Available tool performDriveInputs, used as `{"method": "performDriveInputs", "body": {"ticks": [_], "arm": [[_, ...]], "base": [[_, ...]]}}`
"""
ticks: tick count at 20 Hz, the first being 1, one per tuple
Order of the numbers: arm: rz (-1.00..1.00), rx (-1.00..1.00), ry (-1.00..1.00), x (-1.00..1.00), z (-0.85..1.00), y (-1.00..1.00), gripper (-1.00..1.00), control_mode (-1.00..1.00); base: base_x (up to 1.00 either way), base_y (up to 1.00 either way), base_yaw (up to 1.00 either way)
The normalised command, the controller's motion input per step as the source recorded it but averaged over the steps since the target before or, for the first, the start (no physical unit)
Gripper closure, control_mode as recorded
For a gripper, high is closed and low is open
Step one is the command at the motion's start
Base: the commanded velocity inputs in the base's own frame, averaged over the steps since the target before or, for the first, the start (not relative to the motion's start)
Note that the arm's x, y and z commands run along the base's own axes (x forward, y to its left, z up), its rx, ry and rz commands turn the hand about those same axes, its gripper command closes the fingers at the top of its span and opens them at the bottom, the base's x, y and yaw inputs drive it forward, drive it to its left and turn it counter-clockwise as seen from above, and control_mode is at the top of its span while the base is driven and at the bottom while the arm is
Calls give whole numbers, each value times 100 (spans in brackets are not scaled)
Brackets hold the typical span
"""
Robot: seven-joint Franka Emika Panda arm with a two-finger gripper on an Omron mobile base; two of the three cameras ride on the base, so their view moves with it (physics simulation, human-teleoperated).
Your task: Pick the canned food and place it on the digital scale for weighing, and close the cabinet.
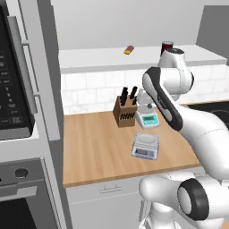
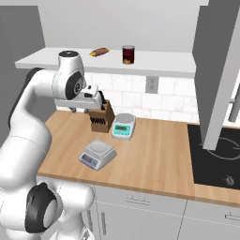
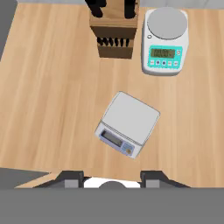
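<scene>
Two scales on the counter | gripper above them, jaws wide open, empty | silver scale nearest, white scale and knife block behind | can upright on cabinet shelf, door open | advice: keep jaws spread, approach can level.

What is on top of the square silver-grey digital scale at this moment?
Nothing: the digital scale has a bare platform. The canned food stands on the open cabinet's shelf. What lies under the scale is covered.
</scene>
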Motion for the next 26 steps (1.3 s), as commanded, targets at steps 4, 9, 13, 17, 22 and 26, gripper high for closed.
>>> {"method": "performDriveInputs", "body": {"ticks": [4,9,13,17,22,26], "arm": [[0,-1,-13,-37,0,0,-100,-100],[0,-1,-26,-62,14,0,-100,-100],[0,0,-19,-32,76,-8,-100,-100],[0,0,-17,-28,94,-11,-100,-100],[0,0,-11,-4,80,-28,-100,-100],[-3,0,-18,-1,56,-44,-100,-100]], "base": [[0,0,0],[0,0,0],[0,0,0],[0,0,0],[0,0,0],[0,0,0]]}}
